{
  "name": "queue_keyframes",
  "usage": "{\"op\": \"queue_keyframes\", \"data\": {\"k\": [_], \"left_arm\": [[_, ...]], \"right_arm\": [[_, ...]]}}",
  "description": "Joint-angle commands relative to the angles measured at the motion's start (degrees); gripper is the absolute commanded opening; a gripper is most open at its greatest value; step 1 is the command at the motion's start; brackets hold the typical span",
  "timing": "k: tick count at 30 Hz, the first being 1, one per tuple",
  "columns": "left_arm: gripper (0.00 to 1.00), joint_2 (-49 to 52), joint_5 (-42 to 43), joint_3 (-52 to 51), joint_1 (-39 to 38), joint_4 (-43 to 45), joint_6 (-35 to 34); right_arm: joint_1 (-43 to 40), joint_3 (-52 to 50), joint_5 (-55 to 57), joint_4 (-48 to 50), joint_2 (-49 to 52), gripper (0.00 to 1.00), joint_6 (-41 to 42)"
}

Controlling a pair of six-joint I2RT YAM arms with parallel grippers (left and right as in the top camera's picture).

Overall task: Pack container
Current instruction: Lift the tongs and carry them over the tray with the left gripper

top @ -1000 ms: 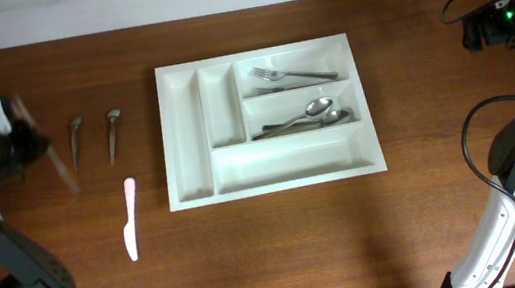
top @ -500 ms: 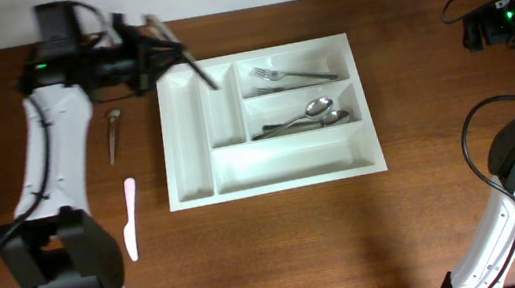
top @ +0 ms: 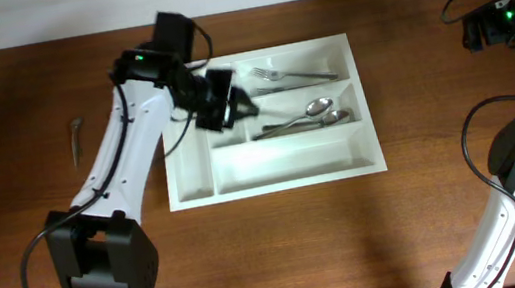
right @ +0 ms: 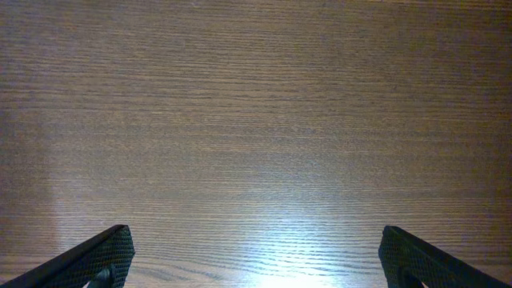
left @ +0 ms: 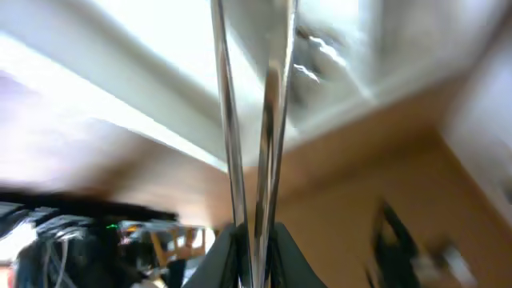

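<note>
Hovering over the white cutlery tray point(top: 290, 160) on the desk point(top: 451, 228), the left fingers point(left: 224, 260) were seen clamped on a slim metal utensil point(left: 228, 120); right fingers point(right: 96, 260) were held apart. Utensil was best aligned lengthwise with a compartment before release.

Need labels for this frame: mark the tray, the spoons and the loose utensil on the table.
tray point(top: 300, 158), overhead view, bottom compartment's floor
spoons point(top: 319, 107), overhead view, upper spoon's bowl
loose utensil point(top: 77, 142), overhead view, mid-handle
</note>
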Motion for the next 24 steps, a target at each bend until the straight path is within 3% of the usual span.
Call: {"op": "queue_keyframes", "data": {"k": [1, 4, 12, 24], "left_arm": [[0.02, -0.1, -12.2, 0.9, -0.5, -5.5, -8.7], [0.02, 0.0, -14.9, 0.9, -2.7, -4.2, -11.5], [0.03, 0.1, -26.3, 0.9, -12.2, 2.9, -27.4], [0.02, 2.7, -33.9, 0.1, -18.0, 4.4, -29.9]], "right_arm": [[0.0, -0.3, -0.7, 0.0, 0.4, 0.99, -0.2], [0.0, -0.3, -0.7, 0.0, 0.4, 0.99, -0.2], [0.0, -0.3, -0.7, 0.0, 0.4, 0.99, -0.2], [0.0, -0.3, -0.7, 0.0, 0.4, 0.99, -0.2]]}}
